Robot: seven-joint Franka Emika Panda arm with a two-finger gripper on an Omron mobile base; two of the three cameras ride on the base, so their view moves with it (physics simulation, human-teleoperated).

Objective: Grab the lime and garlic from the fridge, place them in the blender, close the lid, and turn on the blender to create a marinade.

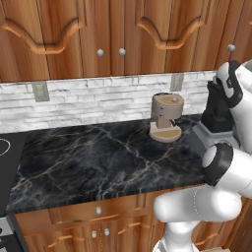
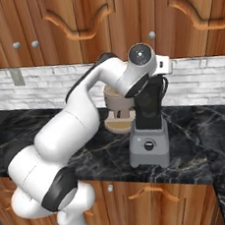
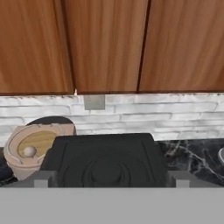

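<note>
The blender [image 2: 149, 145] stands on the black marble counter, a grey base with a round knob under a tall dark jar [image 2: 150, 105]. It also appears at the right edge of the left base view [image 1: 214, 123]. The flat black lid [image 3: 105, 157] lies on top of the jar, right under my hand. My gripper [image 3: 109, 180] hovers just above it and is open, its two fingertips [image 3: 42, 179] wide apart on either side of the lid, holding nothing. The lime, the garlic and the fridge are out of view.
A tan coffee machine [image 1: 166, 115] stands close to the left of the blender, against the white brick wall. Wooden upper cabinets [image 3: 105, 43] hang low over the counter. A stove edge [image 1: 5, 147] lies far left. Bare counter [image 1: 98, 157] stretches between.
</note>
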